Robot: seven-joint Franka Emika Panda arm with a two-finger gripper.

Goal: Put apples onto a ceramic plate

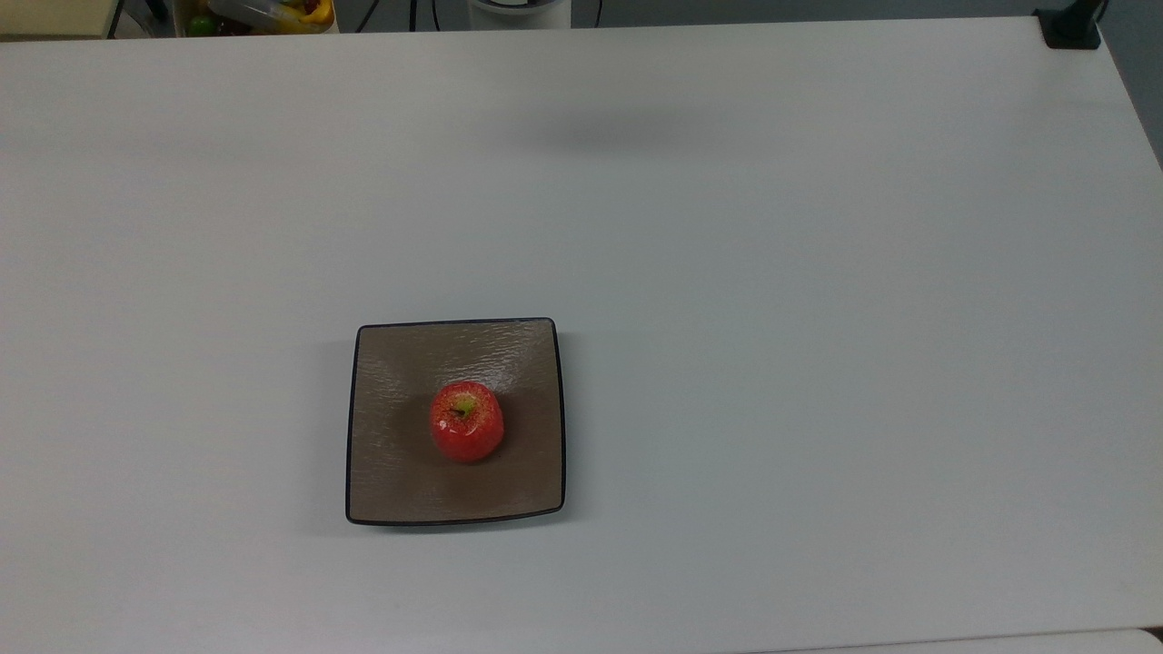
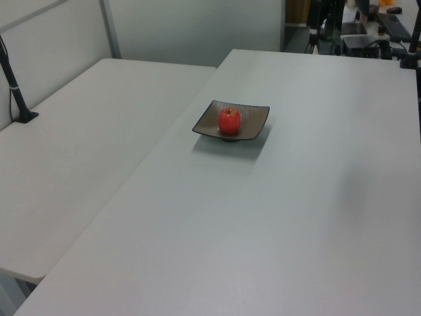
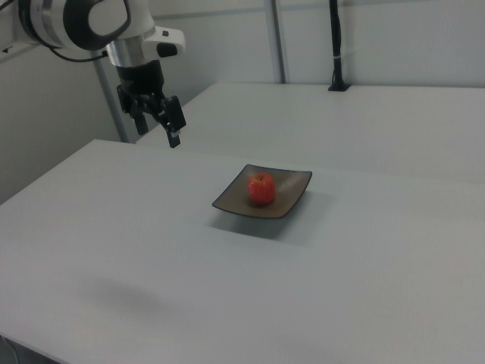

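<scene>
A small red apple (image 1: 467,422) with a yellow-green patch at its stem sits upright near the middle of a square, taupe-brown ceramic plate (image 1: 391,454) with a thin black rim, which rests flat on a pale grey bench (image 1: 818,318). In the top view the plate lies toward the lower left of the bench; in the left view the apple (image 2: 229,122) and plate (image 2: 253,118) appear toward the far half of the bench (image 2: 263,230). In the right view the robot's black end effector (image 3: 168,121) hangs in the air beyond the bench's far left edge, well apart from the plate (image 3: 292,193) and the apple (image 3: 261,189), pointing downward and holding nothing; how far its fingers are spread I cannot tell. A second pale bench (image 2: 72,164) adjoins on the left view's left.
</scene>
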